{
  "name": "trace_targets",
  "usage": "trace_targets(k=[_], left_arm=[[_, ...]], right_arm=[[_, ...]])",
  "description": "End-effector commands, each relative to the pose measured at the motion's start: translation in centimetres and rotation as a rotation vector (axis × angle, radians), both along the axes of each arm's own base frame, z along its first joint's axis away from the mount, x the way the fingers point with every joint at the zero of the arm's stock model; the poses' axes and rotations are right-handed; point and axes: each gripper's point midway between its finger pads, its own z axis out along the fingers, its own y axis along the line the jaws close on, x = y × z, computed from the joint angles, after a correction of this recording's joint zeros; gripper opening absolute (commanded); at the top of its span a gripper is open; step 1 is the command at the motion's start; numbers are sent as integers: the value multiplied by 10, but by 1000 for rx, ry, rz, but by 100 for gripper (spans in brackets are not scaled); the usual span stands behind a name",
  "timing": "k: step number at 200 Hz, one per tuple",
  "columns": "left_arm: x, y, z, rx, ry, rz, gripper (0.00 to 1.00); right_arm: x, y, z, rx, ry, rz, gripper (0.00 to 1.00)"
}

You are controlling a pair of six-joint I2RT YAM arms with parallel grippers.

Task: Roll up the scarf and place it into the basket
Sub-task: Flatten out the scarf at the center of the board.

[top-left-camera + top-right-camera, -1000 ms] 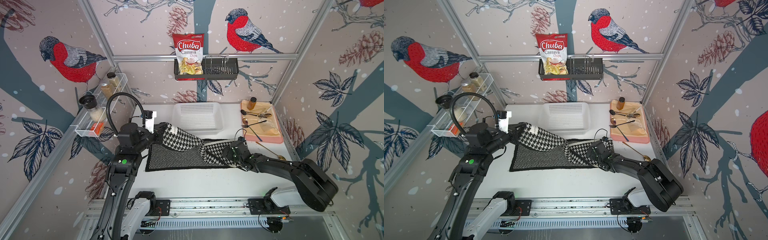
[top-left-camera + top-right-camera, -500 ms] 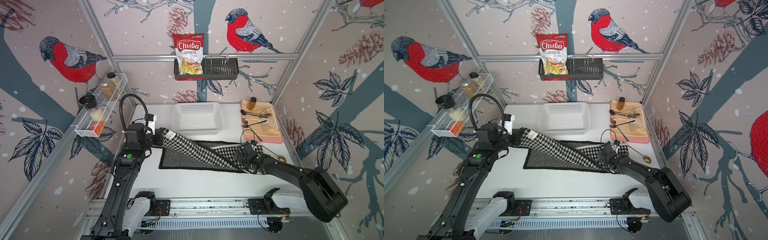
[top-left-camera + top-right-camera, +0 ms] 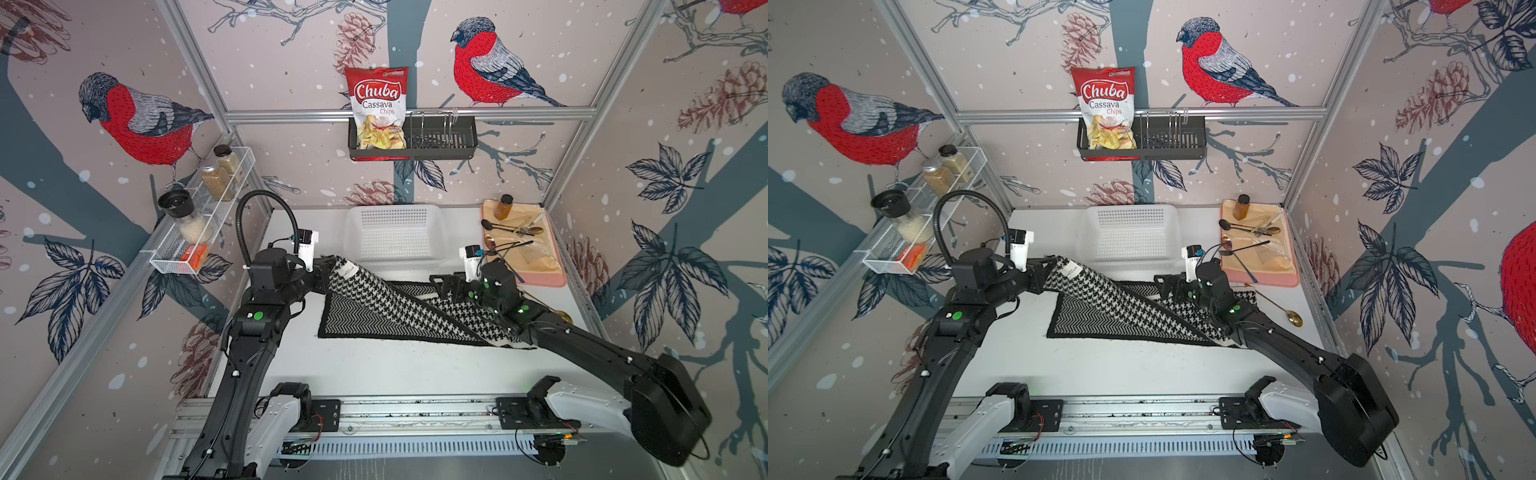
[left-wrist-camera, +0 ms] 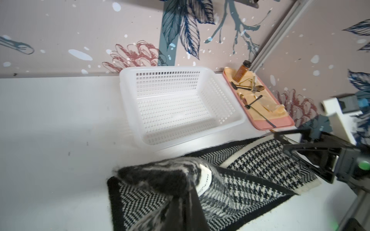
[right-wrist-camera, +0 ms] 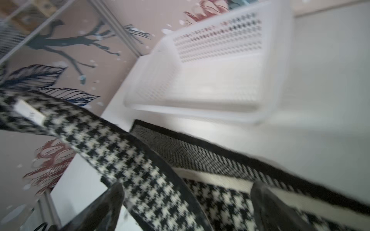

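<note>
Scarf (image 3: 395, 309) sits mid-frame on table (image 3: 374, 365), unrolled and folded diagonally. One corner is lifted at centre-left by left end effector (image 3: 326, 272), clenched on it. Basket (image 3: 395, 237) just above, empty. Right end effector (image 3: 440, 286) spread wide over scarf's right part, holding nothing. Risks: skewed fold could give a lopsided roll; thin corner pinch may slip.

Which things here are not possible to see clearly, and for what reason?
- The scarf: part of its right end is covered by the right arm in both top views.
- The label on the scarf: print blurred in the left wrist view, too small in the top views.
- The left hand: fingertips buried in cloth in the left wrist view.
- The basket: holes smeared by blur in the right wrist view.
</note>
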Motion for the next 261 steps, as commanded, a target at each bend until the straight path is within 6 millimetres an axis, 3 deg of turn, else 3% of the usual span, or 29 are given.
trace_targets(k=[1, 28, 64, 113, 136, 169, 183, 190, 202, 214, 223, 241, 261], left_arm=[[-20, -27, 23, -56, -96, -186, 0], [-61, -61, 35, -44, -165, -404, 0], [-101, -81, 38, -25, -248, -561, 0], [-109, -89, 35, -32, -238, -619, 0], [-114, -93, 37, -49, -229, -658, 0], [-116, -94, 37, -56, -217, -669, 0], [-114, -93, 36, -49, -217, -655, 0], [-114, -93, 36, -48, -217, -654, 0], [-111, -92, 35, -43, -217, -642, 0], [-105, -91, 32, -30, -212, -617, 0], [-102, -91, 32, -25, -211, -608, 0], [-90, -87, 31, -5, -211, -549, 0], [-61, -66, 30, 46, -189, -343, 0]], right_arm=[[-13, 50, 42, 89, -183, 337, 100], [1, 75, 54, 157, -164, 479, 100], [-20, 100, 62, 232, -151, 744, 100], [-66, 105, 63, 280, -173, 1012, 100], [-73, 108, 59, 279, -176, 1072, 100], [-67, 121, 50, 241, -158, 1122, 100], [-74, 123, 49, 228, -157, 1165, 95], [-79, 124, 48, 219, -157, 1177, 90], [-85, 126, 46, 200, -151, 1186, 66], [-91, 125, 44, 195, -143, 1198, 20], [-98, 125, 44, 193, -139, 1205, 0], [-112, 128, 47, 168, -167, 1199, 0], [-106, 135, 59, 137, -207, 1087, 0]])
